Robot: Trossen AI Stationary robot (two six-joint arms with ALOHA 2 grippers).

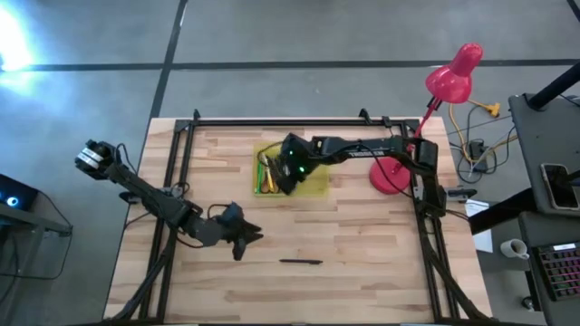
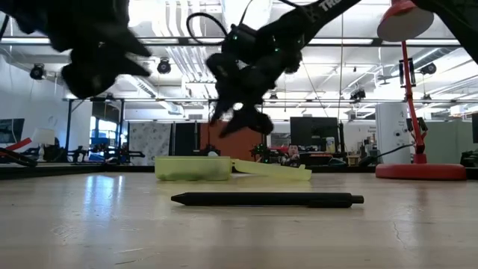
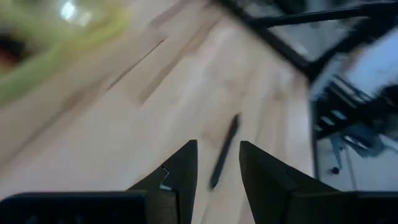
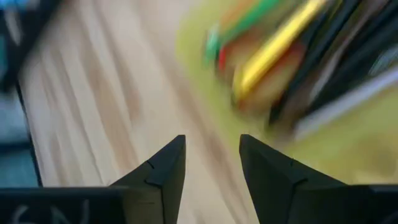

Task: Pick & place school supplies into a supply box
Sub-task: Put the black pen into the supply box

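From above, the right gripper (image 1: 288,172) hangs over the supply box (image 1: 317,186) and the left gripper (image 1: 243,237) beside a dark pen (image 1: 300,262) – at table height the pen (image 2: 267,199) lies before the box (image 2: 193,167) – both wrists show parted, empty fingers.

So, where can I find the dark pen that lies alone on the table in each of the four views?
High view: the dark pen lies low on the table, in front of the supply box.
Low view: it lies across the foreground, before the box.
Left wrist view: it shows beyond the left gripper, on bare wood.
Right wrist view: not in it.
Shared landmark: the supply box.
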